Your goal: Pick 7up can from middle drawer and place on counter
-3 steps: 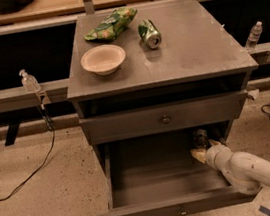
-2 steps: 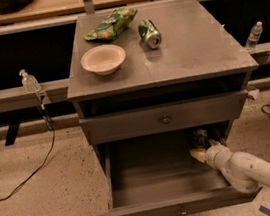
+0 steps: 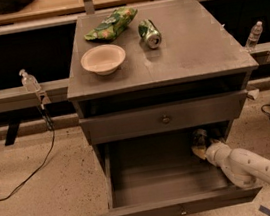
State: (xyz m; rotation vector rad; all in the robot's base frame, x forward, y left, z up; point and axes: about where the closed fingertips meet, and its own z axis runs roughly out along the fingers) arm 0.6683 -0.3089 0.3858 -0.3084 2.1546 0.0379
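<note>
The middle drawer [image 3: 156,180] is pulled out at the bottom of the grey cabinet. A dark can, the 7up can [image 3: 198,138], stands in its back right corner, partly in shadow under the drawer above. My gripper [image 3: 202,150] reaches into that corner from the right on a white arm and sits right at the can. It does not hold the can yet. The counter [image 3: 197,50] is the cabinet's flat grey top.
On the counter lie a green can [image 3: 149,33] on its side, a cream bowl [image 3: 103,59] and a green snack bag [image 3: 111,24]. The taller-fronted drawer [image 3: 166,119] above is closed. Small bottles [image 3: 29,81] stand on side rails. Cables lie on the floor.
</note>
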